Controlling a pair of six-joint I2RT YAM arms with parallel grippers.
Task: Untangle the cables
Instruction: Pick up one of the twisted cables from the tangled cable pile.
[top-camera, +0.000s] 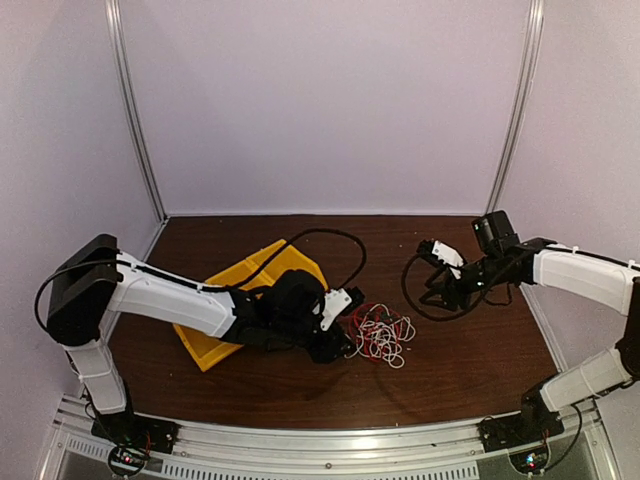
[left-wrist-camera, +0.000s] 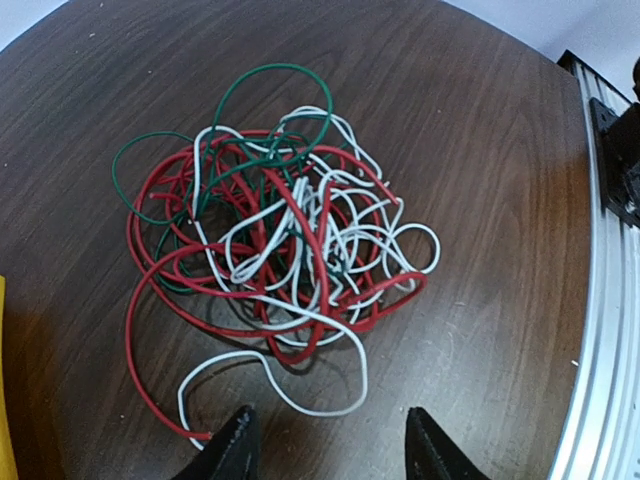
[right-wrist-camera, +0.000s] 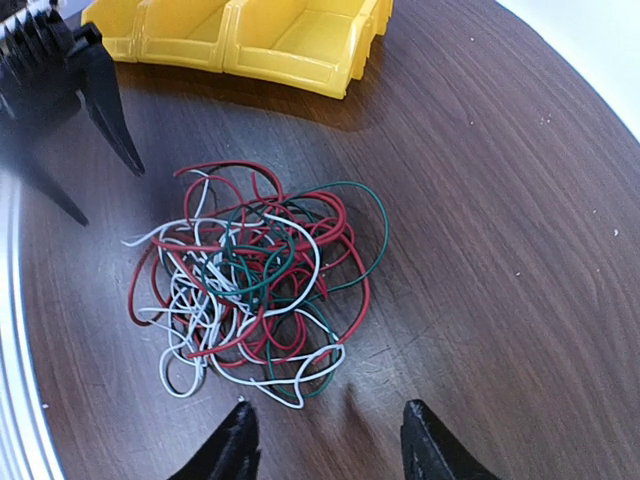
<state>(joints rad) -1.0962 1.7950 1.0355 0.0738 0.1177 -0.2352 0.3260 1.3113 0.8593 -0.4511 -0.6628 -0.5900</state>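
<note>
The cables (left-wrist-camera: 280, 230) lie in one roundish heap of red, white and green loops on the table (left-wrist-camera: 480, 120), with no clear long axis that I can make out. The heap sits straight ahead of my left gripper (left-wrist-camera: 328, 440), and a loose white loop and a red strand trail back from it to just beside one fingertip. From above, the left gripper is the nearer one, almost at the heap's edge. The right gripper (right-wrist-camera: 325, 435) faces the heap from the far side, with bare wood between them. Both sets of jaws are about half open and hold nothing. I judge the trailing red strand the easiest first pick for the left.
</note>
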